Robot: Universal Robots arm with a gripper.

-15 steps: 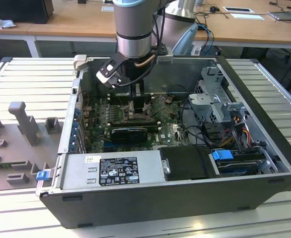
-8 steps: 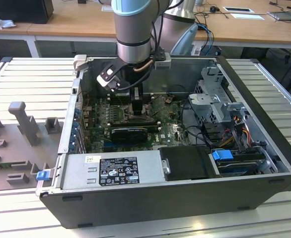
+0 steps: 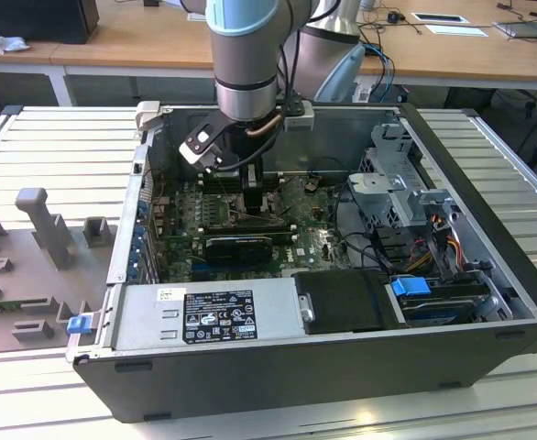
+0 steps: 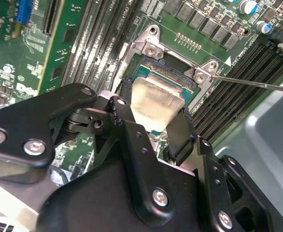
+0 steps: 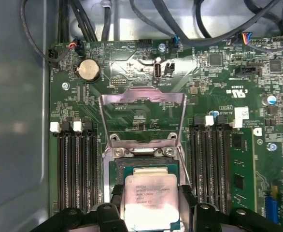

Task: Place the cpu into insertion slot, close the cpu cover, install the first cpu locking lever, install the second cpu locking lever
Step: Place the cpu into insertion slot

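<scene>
In both wrist views my gripper (image 5: 150, 205) is shut on the cpu (image 5: 150, 195), a flat chip with a silvery top, one black finger (image 5: 187, 195) on each side. The cpu (image 4: 153, 101) sits low over the insertion slot (image 5: 113, 170), whose dark square frame (image 4: 166, 60) shows past the chip's far edge. I cannot tell whether the chip rests in it. The cpu cover (image 5: 142, 98) is swung open and stands up beyond the slot. A thin wire lever (image 4: 257, 83) sticks out beside the socket. In the exterior view my gripper (image 3: 250, 197) reaches down inside the open computer case.
Long black memory slots (image 5: 75, 166) flank the socket on both sides. A black heatsinked card (image 3: 239, 245) lies across the board, with a power supply (image 3: 204, 314) in front. Cables (image 3: 346, 206) and a drive cage (image 3: 397, 183) crowd the exterior view's right.
</scene>
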